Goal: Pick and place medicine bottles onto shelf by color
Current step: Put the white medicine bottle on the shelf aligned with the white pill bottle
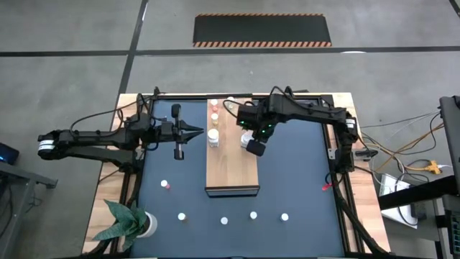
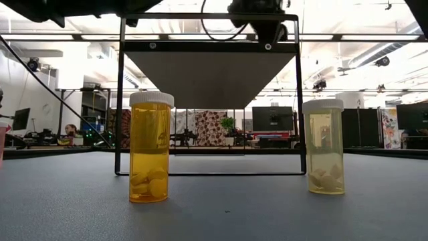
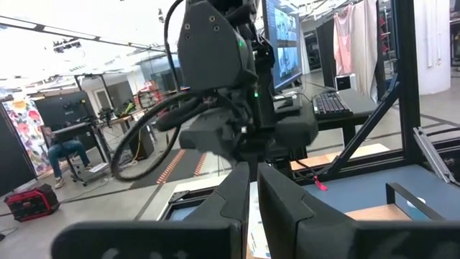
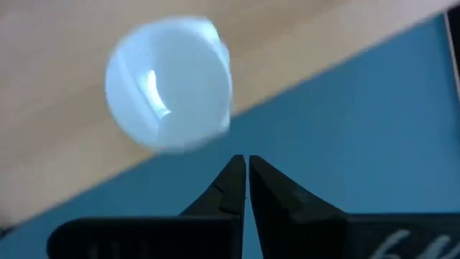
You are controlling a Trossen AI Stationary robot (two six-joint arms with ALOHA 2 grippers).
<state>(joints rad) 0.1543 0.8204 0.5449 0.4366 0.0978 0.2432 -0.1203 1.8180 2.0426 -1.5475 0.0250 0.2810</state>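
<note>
The right gripper (image 4: pixel 246 167) has its two dark fingers (image 4: pixel 223 188) pressed together, tip against tip, with nothing between them. Just beyond the tips, close but apart from them, stands a white-capped bottle (image 4: pixel 169 85), seen from above on the light wood of the shelf (image 4: pixel 50 144); the fingertips themselves hang over the dark mat (image 4: pixel 359 129) beside the shelf's edge. In the high view this gripper (image 1: pixel 253 146) sits at the shelf's (image 1: pixel 231 173) right edge, about halfway along the board, with its arm reaching in from the table's right side.

The left gripper (image 3: pixel 251 188) also has its fingers (image 3: pixel 287 205) closed together and empty. It points toward the right arm's wrist, which fills the space ahead of it. In the high view the left gripper (image 1: pixel 192 131) is held over the mat to the left of the shelf, its tips near a row of medicine bottles (image 1: pixel 213 122) standing along the board's far left part.

Farther from both grippers, more medicine bottles stand loose on the mat: a white-capped red one (image 1: pixel 166 185) off to the left and four white-capped ones (image 1: pixel 223 221) in a line past the shelf's near end. The low view shows two of them close up, an orange bottle (image 2: pixel 150 147) and a pale yellow bottle (image 2: pixel 325 147), both upright with white caps and pills inside. A potted plant (image 1: pixel 128 223) stands at the table's near left corner.
</note>
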